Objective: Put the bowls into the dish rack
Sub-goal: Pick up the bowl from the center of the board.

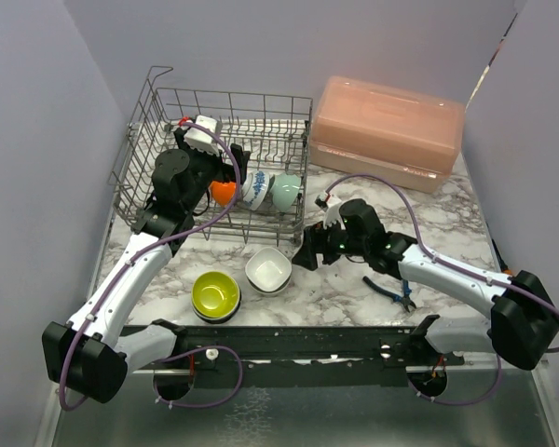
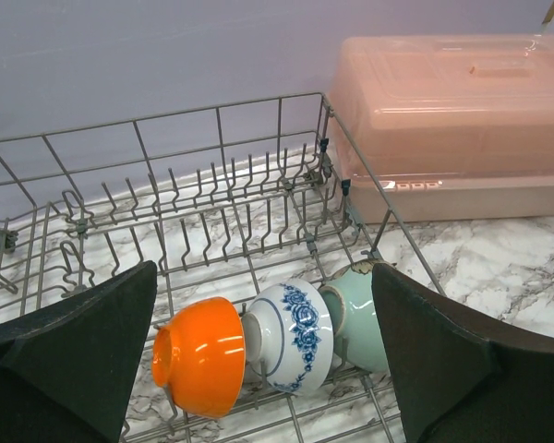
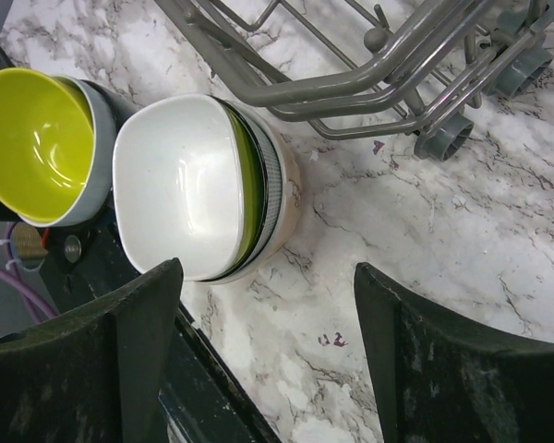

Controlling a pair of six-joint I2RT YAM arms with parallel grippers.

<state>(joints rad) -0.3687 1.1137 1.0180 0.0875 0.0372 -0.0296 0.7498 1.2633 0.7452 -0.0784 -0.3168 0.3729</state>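
Observation:
Three bowls stand on edge in a row at the front of the grey wire dish rack (image 1: 214,121): orange (image 1: 223,193), blue-patterned white (image 1: 256,189) and pale teal (image 1: 286,193). My left gripper (image 1: 228,160) hovers open over the rack; in its wrist view the orange (image 2: 198,355), patterned (image 2: 291,337) and teal (image 2: 355,318) bowls lie between and below the fingers. On the marble in front of the rack sit a lime-yellow bowl (image 1: 215,294) and a white bowl (image 1: 268,270), each nested on others. My right gripper (image 1: 307,253) is open and empty, just right of the white bowl (image 3: 180,180).
A pink lidded box (image 1: 387,130) stands at the back right beside the rack. Blue-handled pliers (image 1: 391,291) lie on the marble under the right forearm. A dark rail (image 1: 307,340) runs along the near edge. A rack wheel (image 3: 440,143) rests close to the white bowl.

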